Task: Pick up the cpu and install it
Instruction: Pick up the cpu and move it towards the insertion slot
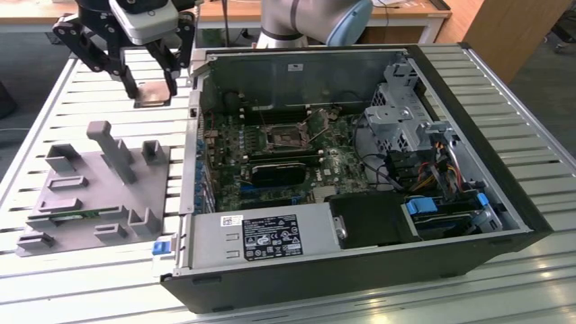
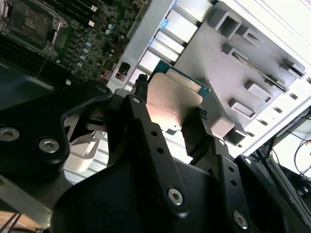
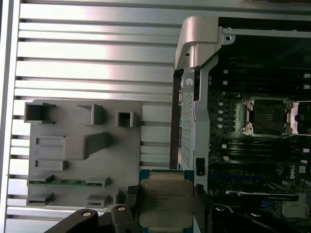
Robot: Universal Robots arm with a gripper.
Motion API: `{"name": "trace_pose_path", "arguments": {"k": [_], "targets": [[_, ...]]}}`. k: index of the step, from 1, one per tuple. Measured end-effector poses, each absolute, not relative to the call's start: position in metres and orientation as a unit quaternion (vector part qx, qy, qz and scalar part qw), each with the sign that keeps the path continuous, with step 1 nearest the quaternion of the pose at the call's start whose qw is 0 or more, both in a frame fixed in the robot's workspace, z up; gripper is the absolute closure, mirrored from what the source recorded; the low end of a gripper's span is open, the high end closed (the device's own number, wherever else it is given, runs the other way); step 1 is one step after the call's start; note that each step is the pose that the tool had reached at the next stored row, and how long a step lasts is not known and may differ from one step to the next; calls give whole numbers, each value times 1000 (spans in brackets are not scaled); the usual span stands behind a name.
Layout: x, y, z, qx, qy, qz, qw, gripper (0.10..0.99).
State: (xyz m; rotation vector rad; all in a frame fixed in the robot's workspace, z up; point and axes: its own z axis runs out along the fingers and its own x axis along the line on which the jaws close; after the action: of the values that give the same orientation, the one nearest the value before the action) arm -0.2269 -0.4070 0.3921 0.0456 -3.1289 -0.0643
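Gripper (image 1: pixel 151 89) is pinching the cpu (image 2: pixel 175 109) by two opposite edges, one black finger (image 3: pixel 131 196) pressing on each side, with the chip's silver-grey top showing in both wrist views. The chip is hanging flat over the desk (image 1: pixel 90 283) toward its far edge on the exterior view's left, just outside the wall of the open computer case (image 1: pixel 490 145). Near it, a grey moulded holder (image 1: pixel 99 182) is lying on the desk, carrying a green memory stick (image 3: pixel 65 182) in one slot while its other pockets are standing unfilled. Inside the case, the motherboard (image 1: pixel 333 165) is lying flat, its square processor socket (image 3: pixel 268 115) sitting unoccupied with the retaining frame swung up. A power supply (image 1: pixel 261 236) is occupying the case's near side.
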Motion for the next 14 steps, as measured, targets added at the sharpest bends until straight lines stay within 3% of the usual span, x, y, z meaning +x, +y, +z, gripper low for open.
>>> {"name": "trace_pose_path", "arguments": {"k": [14], "targets": [[-218, -407, 392, 15, -1000, -21, 6, 553]]}}
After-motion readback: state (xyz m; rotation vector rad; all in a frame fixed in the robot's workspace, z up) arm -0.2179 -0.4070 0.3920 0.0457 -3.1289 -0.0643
